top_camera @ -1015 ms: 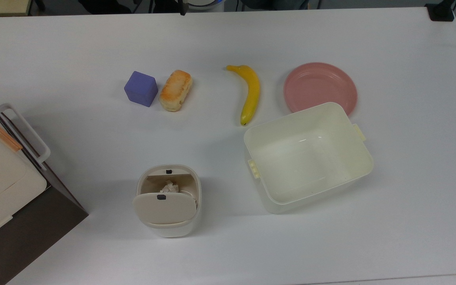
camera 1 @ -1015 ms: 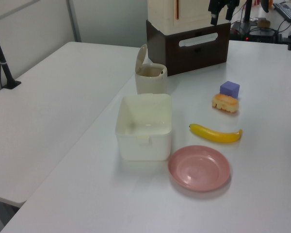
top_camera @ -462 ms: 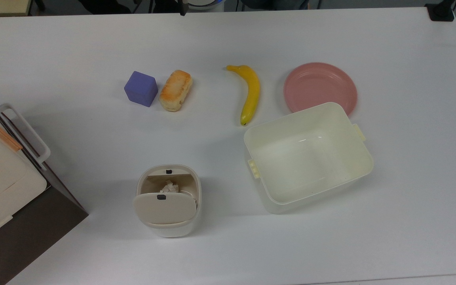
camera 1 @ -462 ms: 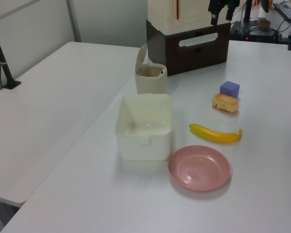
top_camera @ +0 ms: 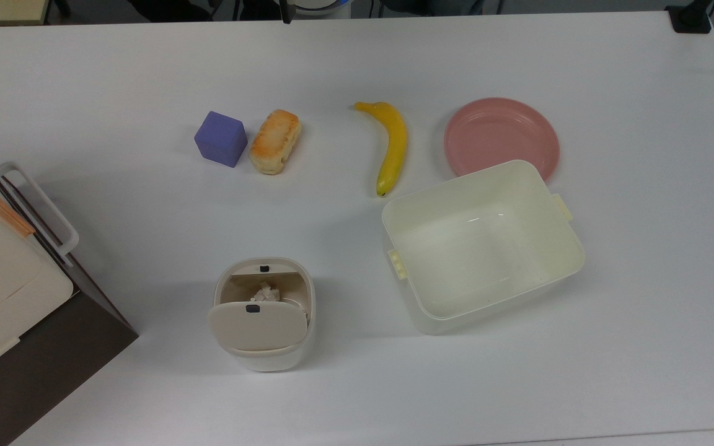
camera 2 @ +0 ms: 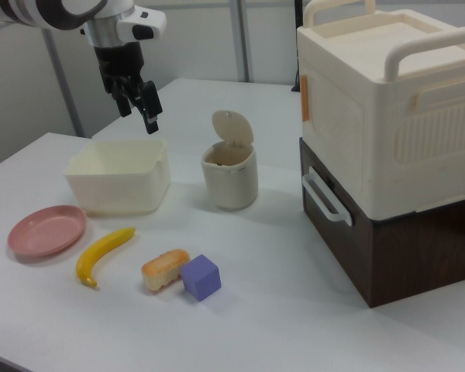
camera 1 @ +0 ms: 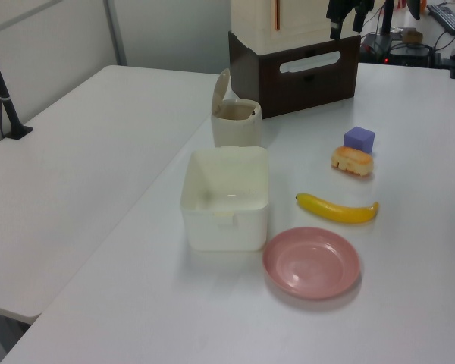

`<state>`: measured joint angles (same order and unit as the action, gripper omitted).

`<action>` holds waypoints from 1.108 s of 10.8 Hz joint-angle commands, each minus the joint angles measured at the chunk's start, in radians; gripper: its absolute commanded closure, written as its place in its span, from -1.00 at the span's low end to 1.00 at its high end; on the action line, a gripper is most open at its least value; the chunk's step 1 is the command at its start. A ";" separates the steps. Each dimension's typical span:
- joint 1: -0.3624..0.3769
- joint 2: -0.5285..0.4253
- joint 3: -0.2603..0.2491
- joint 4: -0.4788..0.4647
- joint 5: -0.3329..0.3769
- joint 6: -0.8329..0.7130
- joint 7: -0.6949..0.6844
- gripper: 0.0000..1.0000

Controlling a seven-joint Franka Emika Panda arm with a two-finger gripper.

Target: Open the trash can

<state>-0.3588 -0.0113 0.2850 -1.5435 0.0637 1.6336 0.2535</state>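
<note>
Trash can [top_camera: 264, 314] stood upright on white table [top_camera: 357, 56], lid [camera 2: 232, 126] raised, opening faced upward; crumpled scrap seen inside, identity unclear. Placed beside cream tub [top_camera: 483, 243], toward top view's left. Gripper [camera 2: 137, 102] held above tub, clear of trash can, fingers fully spread, nothing pinched.

A white table [top_camera: 84, 74] carries everything. In the right view, a cream tub [camera 2: 118, 177] is set just below the raised pincer [camera 2: 139, 105], and the trash can [camera 2: 229, 174], lid up, is placed to the pincer's right before a stacked cream-and-brown cabinet [camera 2: 387, 147]. Nearer the camera and lower than the pincer are laid a pink plate [camera 2: 46, 231], a banana [camera 2: 102, 256], a bread roll [camera 2: 164, 270] and a purple cube [camera 2: 201, 277].
</note>
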 commanded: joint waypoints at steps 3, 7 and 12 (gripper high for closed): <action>0.017 0.039 0.013 0.005 -0.071 0.064 -0.040 -1.00; 0.063 0.120 0.013 0.006 -0.142 0.297 0.122 -1.00; 0.129 0.221 0.013 0.025 -0.355 0.405 0.272 -0.36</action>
<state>-0.2559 0.1876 0.3025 -1.5438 -0.2284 2.0230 0.4698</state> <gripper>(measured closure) 0.057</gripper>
